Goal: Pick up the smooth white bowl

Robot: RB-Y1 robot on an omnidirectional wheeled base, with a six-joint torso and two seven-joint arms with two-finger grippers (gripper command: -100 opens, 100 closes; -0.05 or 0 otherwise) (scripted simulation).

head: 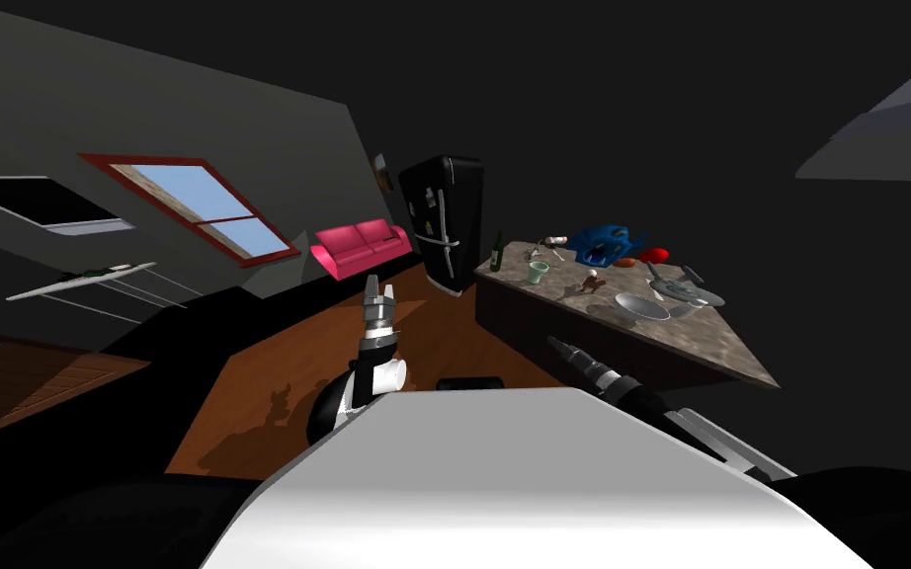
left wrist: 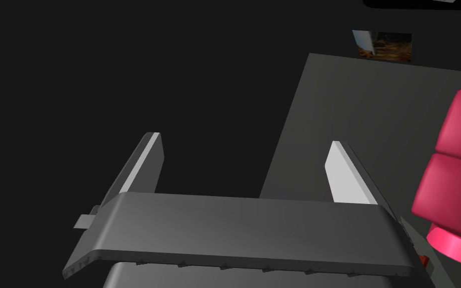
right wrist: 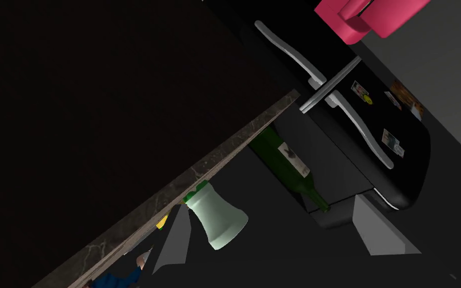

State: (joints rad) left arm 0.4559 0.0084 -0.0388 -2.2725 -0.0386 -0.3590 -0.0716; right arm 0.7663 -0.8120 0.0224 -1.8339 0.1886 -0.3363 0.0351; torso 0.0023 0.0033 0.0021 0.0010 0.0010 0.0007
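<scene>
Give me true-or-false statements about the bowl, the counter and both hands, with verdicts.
1. The bowl sits on the counter, neither hand touching it. True.
2. The left hand is shut on the bowl. False: it is open and empty, apart from the counter.
3. A green bottle stands at the counter's end nearest the black fridge. True.
4. The right hand hovers over the bowl. False: it is open, low beside the counter's edge, short of the bowl.

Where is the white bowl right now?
In the head view, the bowl sits on the marbled counter to the robot's right, between a small figurine and a grey model spaceship.
</scene>
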